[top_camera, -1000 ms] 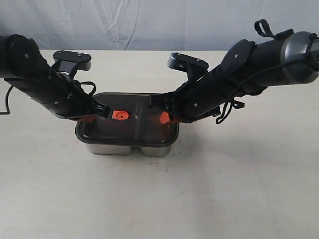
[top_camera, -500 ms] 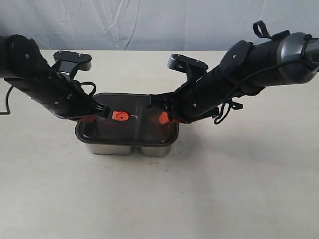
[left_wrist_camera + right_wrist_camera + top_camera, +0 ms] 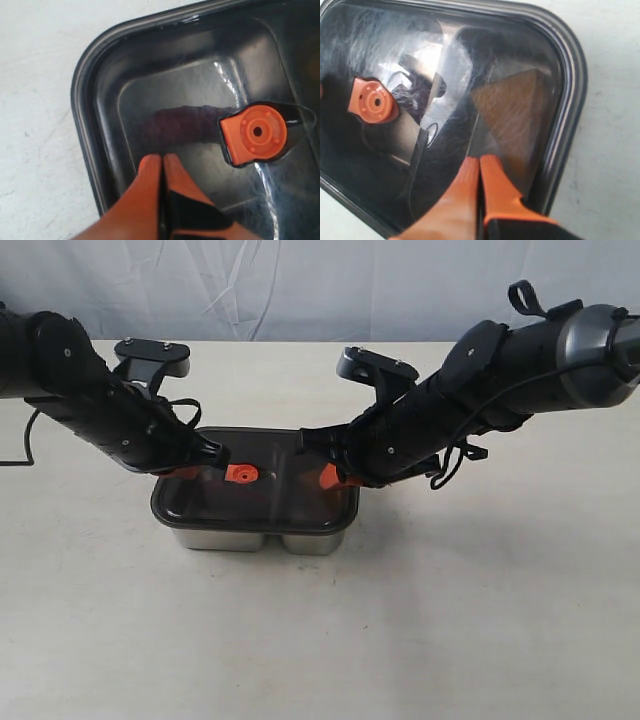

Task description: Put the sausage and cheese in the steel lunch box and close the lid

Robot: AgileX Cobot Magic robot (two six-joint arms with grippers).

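Note:
The steel lunch box [image 3: 250, 538] stands mid-table with the dark see-through lid [image 3: 262, 502] lying on it, orange valve [image 3: 240, 472] at its centre. Through the lid [image 3: 125, 60] the sausage [image 3: 190, 122] shows as a dim reddish shape beside the valve [image 3: 255, 132]. The cheese [image 3: 512, 107] shows as a brownish wedge under the lid [image 3: 560, 55] in the other compartment. My left gripper [image 3: 188, 472] [image 3: 162, 158] is shut and empty, its tips on the lid's left part. My right gripper [image 3: 328, 477] [image 3: 479, 160] is shut and empty, its tips on the lid over the cheese.
The box sits on a pale table [image 3: 450, 620] with a wrinkled white backdrop [image 3: 300, 285] behind it. Both arms slope down over the box from the far left and far right. Bare table shows beside the lid's rim in the left wrist view [image 3: 35, 125].
My left arm has shifted a little to the right, toward the valve. The right arm and the lid have not moved. Both grippers stay shut.

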